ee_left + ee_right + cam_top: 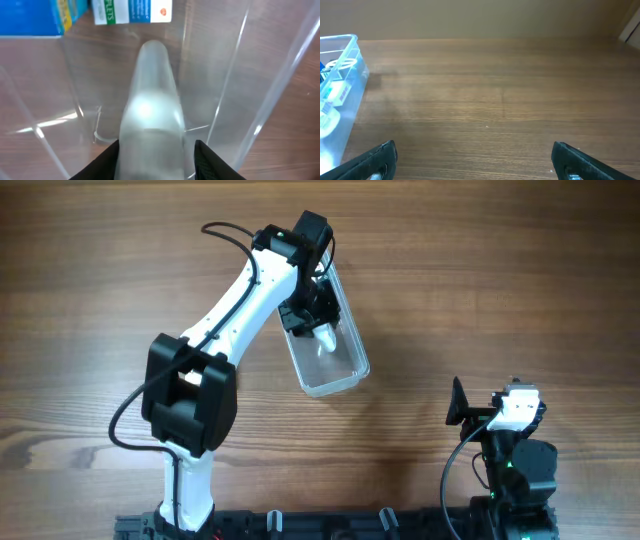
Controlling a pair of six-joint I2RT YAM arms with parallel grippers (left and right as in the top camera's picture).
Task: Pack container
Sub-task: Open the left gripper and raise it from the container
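Overhead view straight down; 2 low wrist views; container (340,370) shared.

Bottle (150,100) in container (332,387), boxes (135,11) beyond it, left hand (317,327) above, right hand (475,164) well apart rightward

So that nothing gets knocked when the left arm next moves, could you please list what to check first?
1. Bottle within the container walls: ok.
2. Left fingers clear of the bottle: cannot tell; it lies between them.
3. Boxes beyond the bottle's tip, apart from it: ok.
4. Right fingers open, empty, away from the container: ok.
5. Container flat on the table: ok.
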